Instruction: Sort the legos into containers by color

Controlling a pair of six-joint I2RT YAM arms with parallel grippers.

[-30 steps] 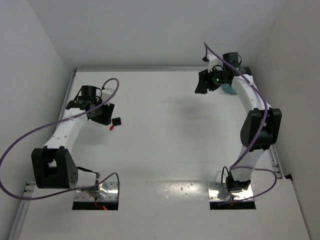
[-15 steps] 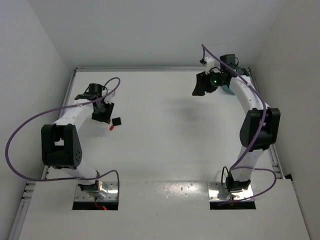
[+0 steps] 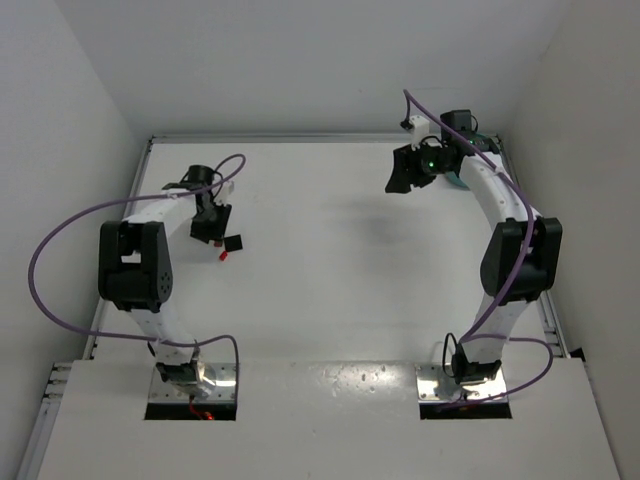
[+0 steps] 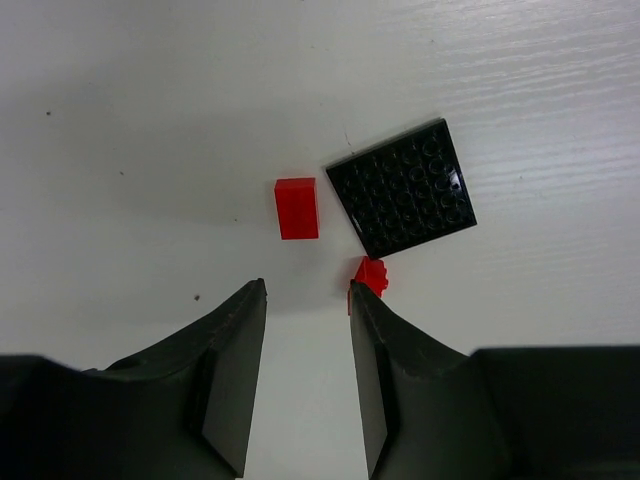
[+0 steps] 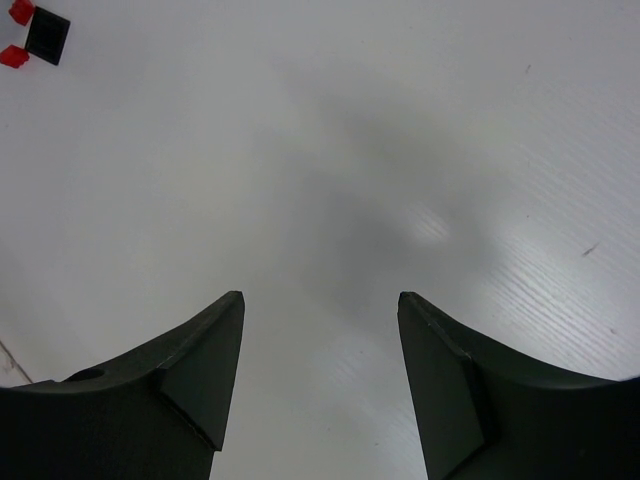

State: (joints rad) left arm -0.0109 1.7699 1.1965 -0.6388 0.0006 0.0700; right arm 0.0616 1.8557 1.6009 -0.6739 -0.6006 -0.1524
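Note:
A black square lego plate (image 4: 402,187) lies flat on the white table. A small red lego (image 4: 296,208) lies just to its left. A second red lego (image 4: 371,275) peeks out beside one fingertip. My left gripper (image 4: 307,290) hovers over them, open, with nothing between its fingers. From above, the left gripper (image 3: 208,225) is just left of the black lego (image 3: 235,242) and a red lego (image 3: 223,254). My right gripper (image 3: 405,170) is open and empty at the far right. The teal bowl (image 3: 458,182) is mostly hidden behind that arm. Its compartments do not show.
The right wrist view shows bare table under the open right gripper (image 5: 320,297), with the black lego (image 5: 47,35) and a red lego (image 5: 14,56) far off at its top left. White walls close in the table on the left, back and right.
The left arm has come down, bringing its gripper over the legos, and its jaws have narrowed. The right gripper shifted only slightly left.

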